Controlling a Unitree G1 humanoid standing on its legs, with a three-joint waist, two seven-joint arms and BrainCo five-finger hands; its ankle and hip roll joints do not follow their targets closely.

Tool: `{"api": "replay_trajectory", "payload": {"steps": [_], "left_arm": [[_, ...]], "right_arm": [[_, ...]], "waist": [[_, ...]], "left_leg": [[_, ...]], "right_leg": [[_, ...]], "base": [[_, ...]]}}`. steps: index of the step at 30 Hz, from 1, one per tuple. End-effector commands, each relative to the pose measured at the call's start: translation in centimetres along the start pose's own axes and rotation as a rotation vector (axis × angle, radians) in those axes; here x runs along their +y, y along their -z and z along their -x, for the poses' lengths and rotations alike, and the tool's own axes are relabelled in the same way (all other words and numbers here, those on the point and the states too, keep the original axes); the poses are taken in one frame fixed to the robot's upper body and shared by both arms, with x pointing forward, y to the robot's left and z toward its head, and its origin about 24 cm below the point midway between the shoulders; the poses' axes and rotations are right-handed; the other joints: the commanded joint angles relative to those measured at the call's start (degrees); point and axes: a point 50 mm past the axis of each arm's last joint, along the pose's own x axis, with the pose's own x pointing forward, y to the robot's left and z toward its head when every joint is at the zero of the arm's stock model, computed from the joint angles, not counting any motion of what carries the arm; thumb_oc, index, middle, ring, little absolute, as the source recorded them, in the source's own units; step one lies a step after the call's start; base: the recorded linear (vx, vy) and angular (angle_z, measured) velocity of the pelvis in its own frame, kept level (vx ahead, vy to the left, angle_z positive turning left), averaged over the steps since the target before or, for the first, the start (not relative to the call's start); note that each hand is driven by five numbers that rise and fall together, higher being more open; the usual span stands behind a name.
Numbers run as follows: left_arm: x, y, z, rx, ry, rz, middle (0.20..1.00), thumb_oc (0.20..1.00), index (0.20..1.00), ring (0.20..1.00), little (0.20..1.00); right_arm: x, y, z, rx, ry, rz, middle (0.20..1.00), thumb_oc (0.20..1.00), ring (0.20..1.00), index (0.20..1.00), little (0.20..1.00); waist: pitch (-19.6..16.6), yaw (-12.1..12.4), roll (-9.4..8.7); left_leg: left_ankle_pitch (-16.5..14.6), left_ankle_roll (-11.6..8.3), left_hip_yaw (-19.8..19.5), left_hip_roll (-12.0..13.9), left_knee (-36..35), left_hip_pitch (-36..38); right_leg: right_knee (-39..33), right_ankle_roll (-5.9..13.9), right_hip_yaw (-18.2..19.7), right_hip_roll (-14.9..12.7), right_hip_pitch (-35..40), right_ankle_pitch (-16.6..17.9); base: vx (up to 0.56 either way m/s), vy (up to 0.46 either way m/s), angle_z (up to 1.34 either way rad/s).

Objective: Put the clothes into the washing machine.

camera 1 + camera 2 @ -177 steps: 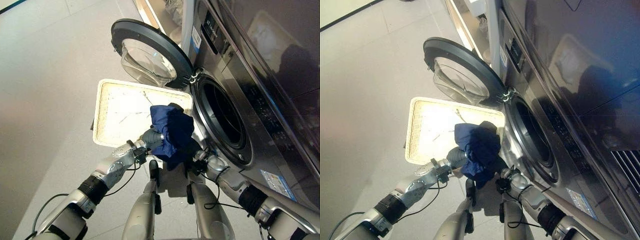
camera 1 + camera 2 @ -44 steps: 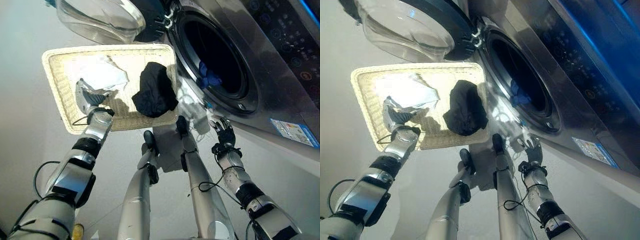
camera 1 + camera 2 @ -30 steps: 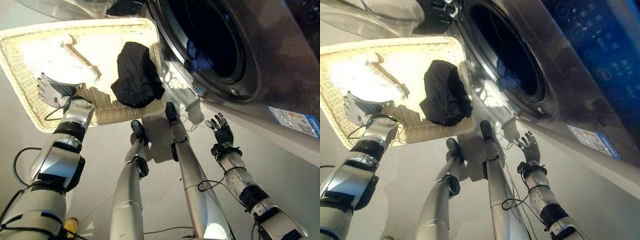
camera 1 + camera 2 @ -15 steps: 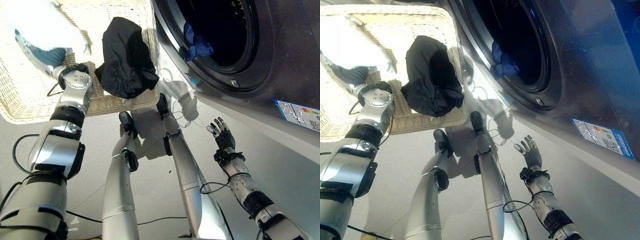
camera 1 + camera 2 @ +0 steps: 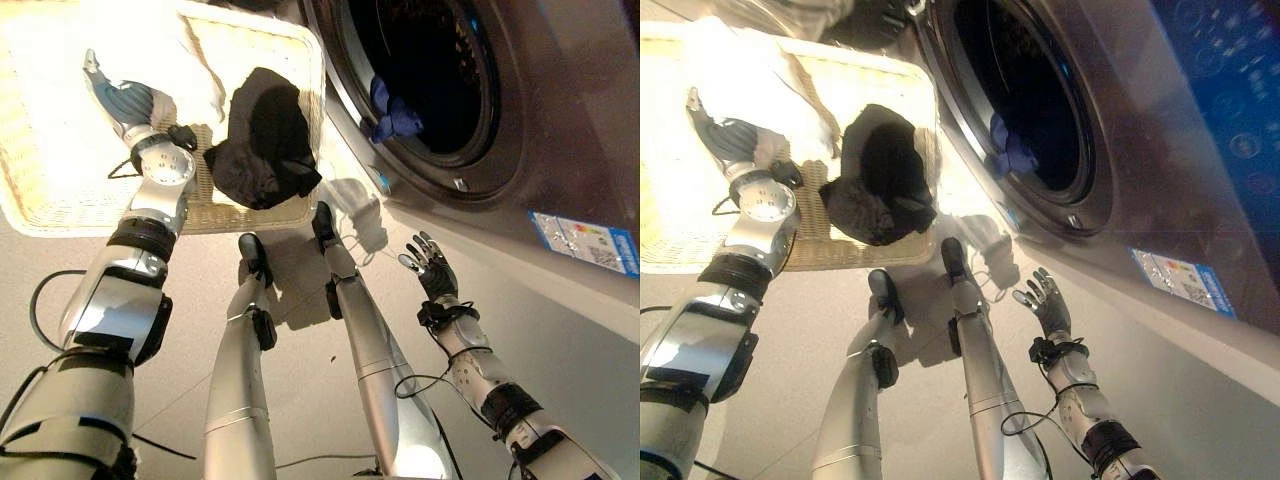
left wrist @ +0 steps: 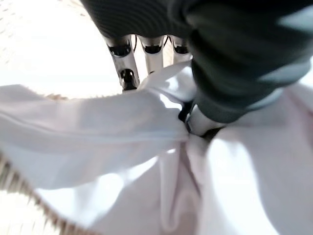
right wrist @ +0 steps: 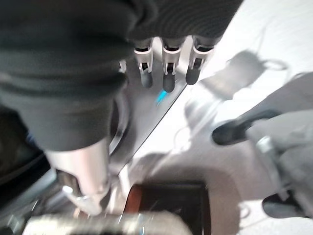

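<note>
Now mid-task: left hand [image 5: 128, 103] in wicker basket [image 5: 300, 40] beside washing machine [image 5: 500, 150], fingers closed on white garment [image 6: 122, 142]. Black garment [image 5: 262, 140] beside it; blue garment [image 5: 392, 112] at drum mouth. Right hand [image 5: 430, 265] spread, empty, below drum. Next: lift white garment to drum.

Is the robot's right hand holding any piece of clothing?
No. The right hand hangs open below the washing machine, its fingers spread and empty.
</note>
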Motion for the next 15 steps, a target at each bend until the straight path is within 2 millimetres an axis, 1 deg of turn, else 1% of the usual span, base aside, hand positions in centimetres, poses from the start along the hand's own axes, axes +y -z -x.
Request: {"api": "replay_trajectory", "payload": {"steps": [1, 2, 3, 4, 6, 7, 9, 10, 11, 12, 13, 14, 15], "left_arm": [[1.7, -0.3, -0.6, -0.055, -0.020, -0.006, 0.200, 0.200, 0.200, 0.200, 0.200], [1.7, -0.3, -0.6, -0.055, -0.020, -0.006, 0.200, 0.200, 0.200, 0.200, 0.200], [2.6, 1.6, 0.5, 0.000, -0.014, -0.008, 0.200, 0.200, 0.200, 0.200, 0.200], [3.0, 2.5, 1.1, 0.029, -0.014, -0.008, 0.200, 0.200, 0.200, 0.200, 0.200], [3.0, 2.5, 1.1, 0.029, -0.014, -0.008, 0.200, 0.200, 0.200, 0.200, 0.200], [3.2, 2.9, 1.3, 0.036, -0.008, -0.008, 0.200, 0.200, 0.200, 0.200, 0.200], [4.0, 4.5, 2.9, 0.061, 0.021, -0.026, 0.200, 0.200, 0.200, 0.200, 0.200], [4.1, 4.8, 3.5, 0.054, 0.039, -0.040, 0.200, 0.200, 0.200, 0.200, 0.200], [4.0, 5.0, 4.0, 0.053, 0.058, -0.036, 0.200, 0.200, 0.200, 0.200, 0.200], [4.0, 5.3, 4.7, 0.053, 0.087, -0.030, 0.200, 0.200, 0.200, 0.200, 0.200], [4.0, 5.4, 4.9, 0.056, 0.095, -0.030, 0.200, 0.200, 0.200, 0.200, 0.200], [3.8, 5.5, 5.3, 0.055, 0.118, -0.016, 0.200, 0.200, 0.200, 0.200, 0.200], [3.5, 5.4, 6.1, 0.049, 0.170, 0.022, 0.200, 0.200, 0.200, 0.200, 0.200]], "right_arm": [[0.7, -1.5, 0.5, -0.106, -0.020, 0.040, 1.000, 1.000, 1.000, 1.000, 1.000], [0.7, -1.5, 0.5, -0.106, -0.020, 0.040, 1.000, 1.000, 1.000, 1.000, 1.000], [1.2, -2.4, 0.0, -0.147, -0.031, 0.055, 1.000, 1.000, 1.000, 1.000, 1.000], [1.6, -3.0, -0.2, -0.178, -0.041, 0.071, 1.000, 1.000, 1.000, 1.000, 1.000], [1.6, -3.0, -0.2, -0.178, -0.041, 0.071, 1.000, 1.000, 1.000, 1.000, 1.000], [1.7, -3.2, -0.3, -0.185, -0.042, 0.075, 1.000, 1.000, 1.000, 1.000, 1.000], [2.5, -4.7, -0.9, -0.247, -0.060, 0.110, 1.000, 1.000, 1.000, 1.000, 1.000], [2.8, -5.3, -1.1, -0.276, -0.071, 0.126, 1.000, 1.000, 1.000, 1.000, 1.000], [3.1, -6.1, -1.4, -0.301, -0.076, 0.141, 1.000, 1.000, 1.000, 1.000, 1.000], [3.5, -6.7, -1.6, -0.325, -0.084, 0.165, 1.000, 1.000, 1.000, 1.000, 1.000], [3.5, -6.7, -1.6, -0.326, -0.084, 0.167, 1.000, 1.000, 1.000, 1.000, 1.000], [3.8, -7.1, -1.7, -0.344, -0.093, 0.190, 1.000, 1.000, 1.000, 1.000, 1.000], [4.2, -7.9, -2.0, -0.378, -0.103, 0.218, 1.000, 1.000, 1.000, 1.000, 1.000]], "waist": [[-1.0, 2.7, 0.92], [-1.0, 2.7, 0.92], [-1.0, 4.4, 1.40], [-1.0, 5.3, 1.64], [-1.0, 5.3, 1.64], [-1.0, 5.6, 1.74], [-1.0, 7.7, 2.44], [-1.0, 8.5, 2.77], [-1.0, 9.1, 2.99], [-1.0, 9.9, 3.38], [-1.0, 10.0, 3.52], [-1.0, 10.5, 3.74], [-1.0, 11.3, 4.16]], "left_leg": [[-6.5, -2.77, -2.0, -2.7, 2.1, 6.8], [-6.5, -2.77, -2.0, -2.7, 2.1, 6.8], [-5.2, -2.85, -2.9, -2.6, 0.1, 9.1], [-4.5, -2.95, -3.3, -2.4, -1.0, 10.1], [-4.5, -2.95, -3.3, -2.4, -1.0, 10.1], [-4.2, -3.02, -3.5, -2.4, -1.3, 10.5], [-2.6, -3.49, -4.4, -1.8, -3.8, 13.0], [-2.0, -3.66, -4.5, -1.6, -4.8, 13.8], [-0.9, -3.89, -4.6, -1.3, -5.7, 14.0], [-0.5, -4.18, -5.0, -1.1, -6.3, 14.9], [-0.9, -4.23, -5.1, -1.1, -6.3, 15.6], [-0.6, -4.34, -5.3, -0.9, -6.8, 16.1], [0.5, -4.55, -5.5, -0.7, -8.0, 16.7]], "right_leg": [[-6.4, 1.90, 0.5, 4.4, 5.4, 0.8], [-6.4, 1.90, 0.5, 4.4, 5.4, 0.8], [-6.6, 1.72, -0.7, 4.4, 8.0, -0.1], [-6.7, 1.55, -1.3, 4.5, 9.4, -0.7], [-6.7, 1.55, -1.3, 4.5, 9.4, -0.7], [-6.7, 1.52, -1.5, 4.4, 10.0, -0.9], [-6.7, 1.22, -3.2, 4.4, 13.4, -2.4], [-6.8, 1.12, -4.1, 4.2, 14.5, -2.9], [-7.1, 1.04, -4.8, 4.0, 15.2, -2.7], [-7.0, 1.04, -5.4, 3.8, 16.3, -3.2], [-6.8, 1.06, -5.6, 3.8, 16.9, -3.8], [-6.8, 1.08, -6.1, 3.6, 17.7, -4.1], [-7.3, 1.13, -6.7, 3.3, 18.6, -3.9]], "base": [[-0.06, -0.061, 0.07], [-0.11, -0.141, 0.15], [-0.11, -0.159, 0.14], [-0.11, -0.159, 0.14], [-0.03, -0.038, 0.05], [-0.05, -0.084, 0.11], [-0.11, -0.190, 0.13], [-0.13, -0.193, 0.17], [-0.10, -0.163, 0.19], [-0.05, -0.111, 0.29], [-0.02, -0.095, 0.31], [-0.04, -0.090, 0.31], [-0.07, -0.108, 0.21]]}}
